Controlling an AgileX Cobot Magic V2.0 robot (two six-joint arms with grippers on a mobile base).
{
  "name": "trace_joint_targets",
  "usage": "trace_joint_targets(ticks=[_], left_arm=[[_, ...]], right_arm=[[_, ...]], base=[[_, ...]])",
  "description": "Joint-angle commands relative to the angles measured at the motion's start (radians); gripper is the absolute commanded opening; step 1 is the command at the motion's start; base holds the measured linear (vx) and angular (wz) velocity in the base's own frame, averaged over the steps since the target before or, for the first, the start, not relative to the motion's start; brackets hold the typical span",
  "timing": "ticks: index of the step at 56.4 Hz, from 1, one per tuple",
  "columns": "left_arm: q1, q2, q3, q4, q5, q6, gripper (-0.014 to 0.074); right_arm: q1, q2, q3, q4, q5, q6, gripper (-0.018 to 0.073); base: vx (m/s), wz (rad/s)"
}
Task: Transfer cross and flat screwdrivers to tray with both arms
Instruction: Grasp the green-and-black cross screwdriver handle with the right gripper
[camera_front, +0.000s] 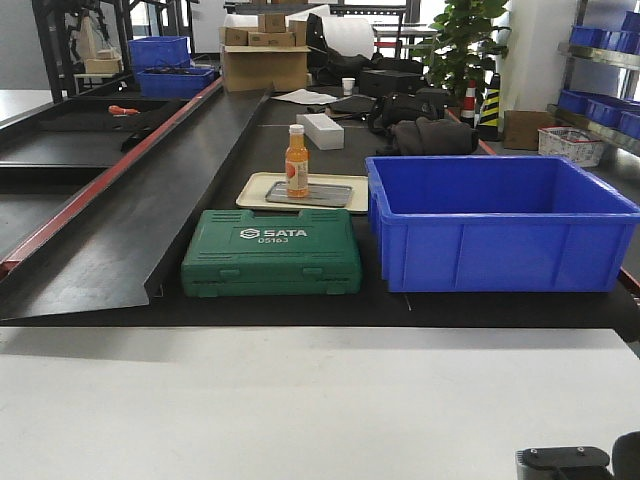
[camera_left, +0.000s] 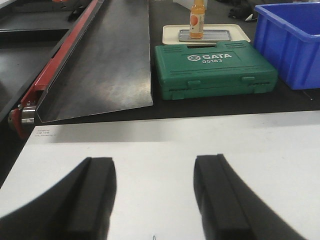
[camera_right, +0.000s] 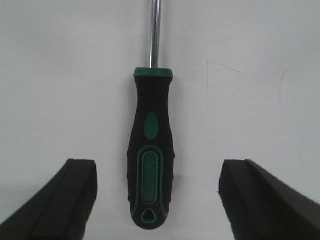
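Note:
A screwdriver with a black-and-green handle (camera_right: 150, 165) lies flat on the white table, its silver shaft (camera_right: 155, 30) running away out of the top of the right wrist view. My right gripper (camera_right: 157, 200) is open, its fingers standing either side of the handle's butt without touching it. My left gripper (camera_left: 156, 200) hangs open over bare white table with nothing between its fingers. The grey metal tray (camera_front: 330, 197) sits on a beige tray (camera_front: 255, 190) behind the green case, and shows again as the grey tray (camera_left: 220, 35) in the left wrist view.
An orange bottle (camera_front: 296, 160) stands on the grey tray. A green SATA tool case (camera_front: 270, 252) lies in front of it. A deep blue bin (camera_front: 500, 225) is at the right, and a sloping dark metal chute (camera_front: 150, 220) at the left.

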Motion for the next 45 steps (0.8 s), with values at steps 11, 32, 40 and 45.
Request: trace_joint_targets(ticks=[11, 32, 40, 45], left_arm=[[0.001, -0.002, -0.036, -0.006, -0.068, -0.003, 0.0483], [0.001, -0.002, -0.036, -0.006, -0.068, -0.003, 0.0483], [0.001, -0.002, -0.036, -0.006, -0.068, -0.003, 0.0483], [0.001, -0.002, -0.036, -0.006, -0.06, -0.013, 0.0483]], right_arm=[[0.0, 0.08, -0.02, 0.011, -0.043, 0.017, 0.0559], [0.0, 0.192, -0.02, 0.009, -0.132, 0.073, 0.0408], [0.0, 0.192, -0.02, 0.011, -0.15, 0.077, 0.0063], [0.0, 0.192, -0.02, 0.012, -0.159, 0.076, -0.0014]], base=[[0.0, 0.0], [0.0, 0.0], [0.0, 0.0], [0.0, 0.0]])
